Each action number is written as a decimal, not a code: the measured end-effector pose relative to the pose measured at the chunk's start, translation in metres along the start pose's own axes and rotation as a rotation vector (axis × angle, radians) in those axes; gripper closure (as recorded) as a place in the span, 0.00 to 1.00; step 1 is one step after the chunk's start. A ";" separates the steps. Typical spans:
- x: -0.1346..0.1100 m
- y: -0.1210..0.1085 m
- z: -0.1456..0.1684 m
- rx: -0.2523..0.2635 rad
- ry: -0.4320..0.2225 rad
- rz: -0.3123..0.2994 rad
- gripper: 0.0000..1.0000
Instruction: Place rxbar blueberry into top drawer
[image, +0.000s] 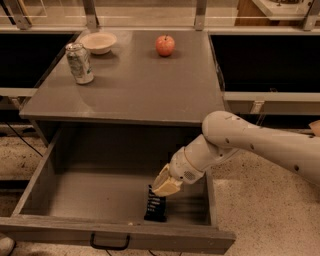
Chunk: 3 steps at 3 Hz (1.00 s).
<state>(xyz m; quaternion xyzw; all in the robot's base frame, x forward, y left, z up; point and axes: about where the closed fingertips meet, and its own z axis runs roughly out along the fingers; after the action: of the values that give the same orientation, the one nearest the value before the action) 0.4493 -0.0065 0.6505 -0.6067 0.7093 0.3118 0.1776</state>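
The bar (155, 206) is inside the open drawer (75, 232), toward its right front corner and near the front panel, with its far end right under the gripper (165, 186). The gripper sits low in the drawer, touching the bar's top end or almost touching it. From this angle I cannot tell whether it is clamped on the bar or has let go.

The step in hand looks like the set-down and release. To do it well, I would get the bar's lower end resting on the drawer floor before letting go, open fully, then lift straight up so the wrapper is not dragged. The arm (250, 142) comes in over the right wall, so it should withdraw upward and to the right, clear of that wall and of the cabinet top (135, 85) above.

The bar's long axis runs roughly front to back, leaning slightly left at the near end, with its text face turned up toward the camera. It may be tipped up on its near end and not lying flat; the view does not settle that.

The handle (110, 244) is at the centre of the front panel. On the top, well apart from all this, stand a can (80, 63), a bowl (98, 42) and an apple (165, 45).
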 end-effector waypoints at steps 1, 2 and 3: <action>0.000 0.000 0.000 0.000 0.000 0.000 0.84; 0.000 0.000 0.000 0.000 0.000 0.000 0.62; 0.000 0.000 0.000 0.000 0.000 0.000 0.37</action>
<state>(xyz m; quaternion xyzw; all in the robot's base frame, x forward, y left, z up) 0.4493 -0.0064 0.6505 -0.6068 0.7093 0.3119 0.1775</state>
